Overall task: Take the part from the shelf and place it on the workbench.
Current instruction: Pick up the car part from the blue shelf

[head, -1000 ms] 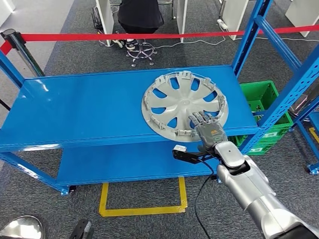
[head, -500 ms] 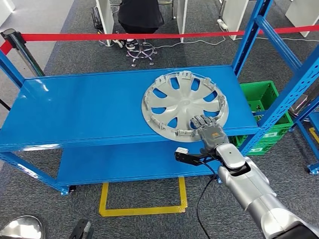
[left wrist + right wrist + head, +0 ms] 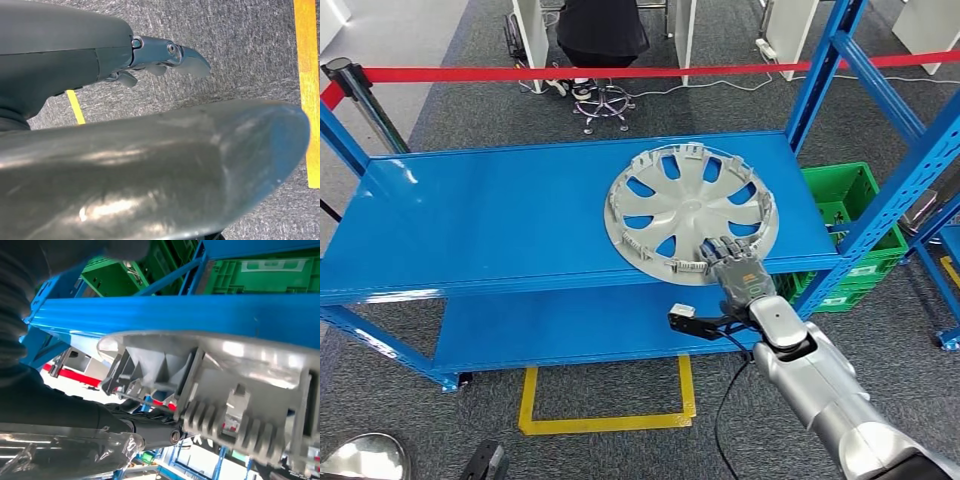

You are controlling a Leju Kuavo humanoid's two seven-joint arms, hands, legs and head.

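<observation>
Silver hubcap lying flat on the upper level of the blue shelf, toward its right end, inner face up with ribs and clips showing, near rim reaching the shelf's front edge. Right hand at that near rim, fingers laid over the edge of the hubcap and touching it; whether closed in a real grip, cannot tell from the head view. In the right wrist view, dark fingers stretched along the ribbed rim of the hubcap, right against it, blue shelf beam just behind. Silver right arm reaching up from the lower right, a small camera bracket with a cable sticking out beside the wrist.

Left hand hanging over grey carpet, fingers stretched out, slightly bent, with nothing in them. Yellow floor tape on the carpet beyond it.

Lower shelf level bare blue. Green crate on the floor behind the shelf's right upright. Red barrier tape stretched across behind the shelf, fixed to a post at the left. Person in dark clothing seated on an office chair beyond the tape. Yellow tape rectangle marked on the carpet in front of the shelf.
</observation>
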